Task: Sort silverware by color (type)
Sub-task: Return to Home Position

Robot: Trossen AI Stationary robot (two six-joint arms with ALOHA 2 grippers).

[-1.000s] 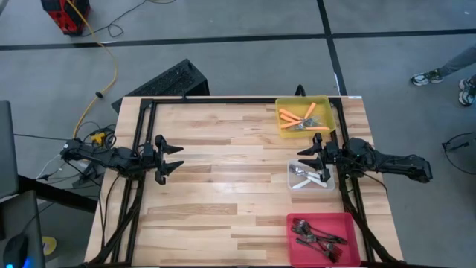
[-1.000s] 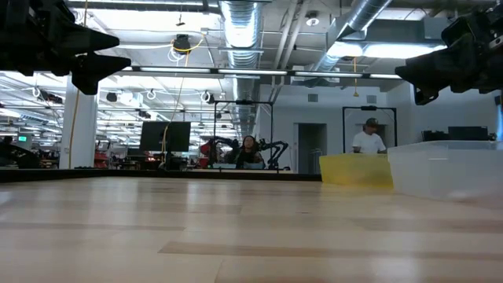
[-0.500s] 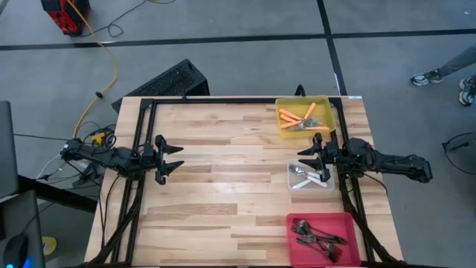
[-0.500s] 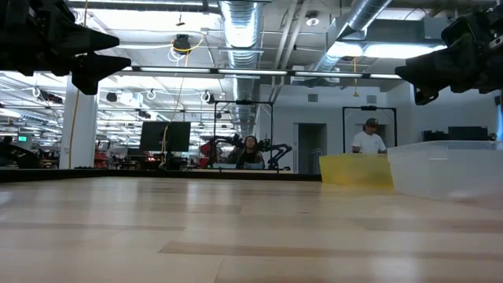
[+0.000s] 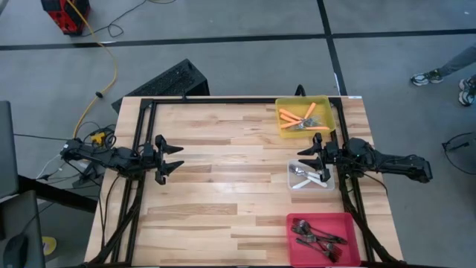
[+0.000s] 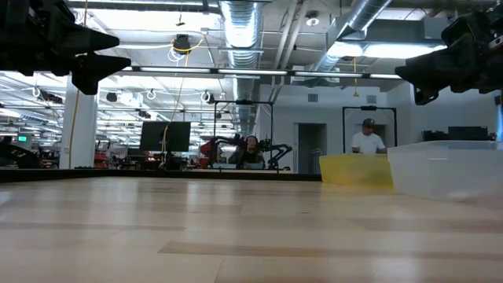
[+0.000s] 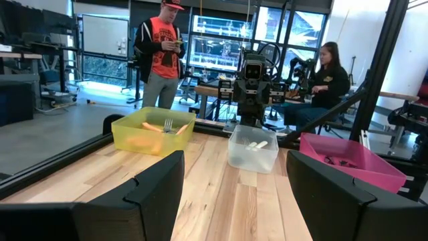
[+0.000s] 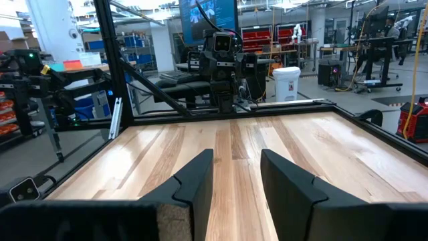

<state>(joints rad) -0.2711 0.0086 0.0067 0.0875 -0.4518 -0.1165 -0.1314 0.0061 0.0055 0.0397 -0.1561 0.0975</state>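
Left gripper (image 5: 177, 158) hovers over the table's (image 5: 223, 186) left side, jaws wide, empty. Right gripper (image 5: 305, 161) hovers at the clear bin (image 5: 291, 185), jaws parted, empty. Orange forks (image 5: 297, 117) lie in the yellow bin (image 5: 278, 128), pale forks (image 5: 303, 177) in the clear bin, black forks (image 5: 316, 234) in the red bin (image 5: 349, 222).

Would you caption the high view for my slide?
Forks sorted into yellow bin, clear bin, red bin; left gripper, right gripper open.

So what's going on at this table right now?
Sorting looks finished: orange forks lie in the yellow bin, silver forks in the clear bin, black forks in the red bin. The left claw hangs open and empty at the table's left side, the right claw likewise by the clear bin.
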